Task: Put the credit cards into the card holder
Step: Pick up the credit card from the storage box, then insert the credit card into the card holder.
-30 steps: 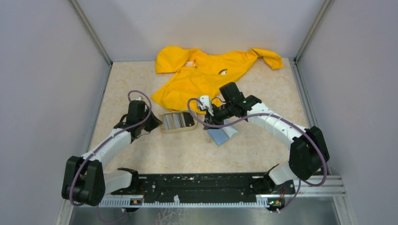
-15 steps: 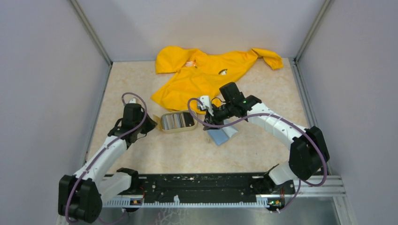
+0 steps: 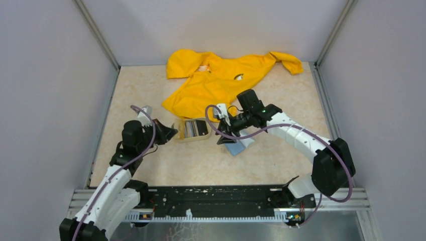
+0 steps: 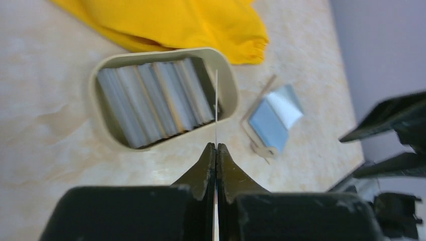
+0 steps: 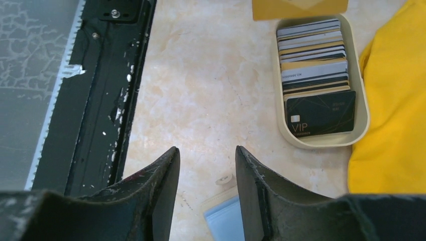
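The credit cards (image 3: pixel 191 129) stand as a striped stack in a beige oval tray (image 3: pixel 205 136). They also show in the left wrist view (image 4: pixel 155 100) and the right wrist view (image 5: pixel 311 55), with a black VIP card (image 5: pixel 321 113) at the front. My left gripper (image 3: pixel 170 134) (image 4: pixel 216 145) is shut on one thin card (image 4: pixel 216 100), seen edge-on, just left of the tray. It looks gold in the right wrist view (image 5: pixel 300 7). The card holder (image 3: pixel 236 145) (image 4: pixel 274 120) lies open and bluish right of the tray. My right gripper (image 3: pixel 224 134) (image 5: pixel 206 150) is open high above the holder's edge (image 5: pixel 226 221).
A yellow garment (image 3: pixel 221 75) (image 4: pixel 176 20) (image 5: pixel 397 125) lies behind the tray and touches its far side. The black rail (image 3: pixel 216 198) (image 5: pixel 105 90) runs along the near edge. Grey walls close in on the left, right and back.
My left arm has risen and turned, so its gripper now points at the tray's left end with a card in it. The right arm has shifted only slightly.
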Controlling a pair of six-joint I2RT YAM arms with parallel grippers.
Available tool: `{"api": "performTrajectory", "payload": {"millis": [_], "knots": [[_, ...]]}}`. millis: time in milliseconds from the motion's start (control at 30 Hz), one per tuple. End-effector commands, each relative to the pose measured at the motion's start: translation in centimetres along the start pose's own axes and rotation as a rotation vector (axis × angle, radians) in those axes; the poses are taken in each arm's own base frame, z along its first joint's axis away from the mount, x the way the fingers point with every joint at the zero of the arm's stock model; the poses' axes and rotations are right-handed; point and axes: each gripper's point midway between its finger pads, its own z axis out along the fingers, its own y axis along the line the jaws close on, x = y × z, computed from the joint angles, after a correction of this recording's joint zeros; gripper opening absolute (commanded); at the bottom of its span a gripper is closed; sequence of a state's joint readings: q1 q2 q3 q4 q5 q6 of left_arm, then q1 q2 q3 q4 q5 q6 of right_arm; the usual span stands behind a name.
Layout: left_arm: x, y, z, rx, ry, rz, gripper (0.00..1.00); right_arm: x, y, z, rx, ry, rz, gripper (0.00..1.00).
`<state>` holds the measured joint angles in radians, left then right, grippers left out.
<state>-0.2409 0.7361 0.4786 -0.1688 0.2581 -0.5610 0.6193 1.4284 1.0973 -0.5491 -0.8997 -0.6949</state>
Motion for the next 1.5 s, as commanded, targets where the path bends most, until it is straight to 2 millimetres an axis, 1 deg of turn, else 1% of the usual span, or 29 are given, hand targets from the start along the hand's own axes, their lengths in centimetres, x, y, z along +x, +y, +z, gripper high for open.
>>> {"api": "performTrajectory", "payload": {"millis": [0,67,133,200,333,433,533,633,733,967,1200,1300,1400,1467], "knots": [[0.3,-7.1,-1.6,0.47,-0.065,0.097,0.0,-3.1,1.7,-0.5,-0.063,-0.148,-0.072,0.48],[0.6,-8.3,-2.6,0.579,-0.101,0.094,0.0,-3.4,2.3,-0.4,-0.094,-0.183,-0.084,0.54],[0.6,-9.1,-3.3,0.652,-0.141,0.085,0.0,-3.8,2.7,-0.5,-0.107,-0.211,-0.087,0.59],[0.7,-9.6,-4.0,0.713,-0.172,0.079,0.0,-4.3,2.7,-0.5,-0.107,-0.236,-0.057,0.6],[0.6,-10.8,-5.3,0.795,-0.262,0.083,0.0,-5.6,1.8,-1.1,-0.079,-0.269,0.037,0.6],[0.7,-11.9,-5.4,0.816,-0.31,0.093,0.0,-6.5,1.4,-2.5,-0.085,-0.316,0.094,0.6],[0.7,-12.8,-5.1,0.827,-0.338,0.107,0.0,-7.2,1.1,-3.8,-0.078,-0.366,0.118,0.61],[0.4,-14.0,-5.0,0.86,-0.356,0.111,0.0,-7.4,0.5,-4.9,-0.049,-0.402,0.14,0.65],[0.4,-15.3,-4.7,0.894,-0.352,0.114,0.0,-7.3,0.2,-5.2,-0.042,-0.418,0.166,0.71],[1.1,-17.8,-3.8,0.936,-0.324,0.129,0.0,-7.1,-0.7,-4.9,-0.023,-0.436,0.258,0.7],[1.8,-18.7,-3.4,0.967,-0.303,0.114,0.0,-7.1,-0.6,-4.6,-0.061,-0.463,0.328,0.64],[2.2,-19.1,-3.1,0.98,-0.281,0.115,0.0,-7.2,-0.5,-4.6,-0.065,-0.473,0.341,0.56],[2.5,-19.4,-2.9,0.991,-0.268,0.114,0.0,-7.3,-0.5,-4.6,-0.068,-0.48,0.351,0.42],[2.8,-19.6,-2.8,0.997,-0.254,0.116,0.0,-7.3,-0.5,-4.5,-0.074,-0.48,0.356,0.22]]}}
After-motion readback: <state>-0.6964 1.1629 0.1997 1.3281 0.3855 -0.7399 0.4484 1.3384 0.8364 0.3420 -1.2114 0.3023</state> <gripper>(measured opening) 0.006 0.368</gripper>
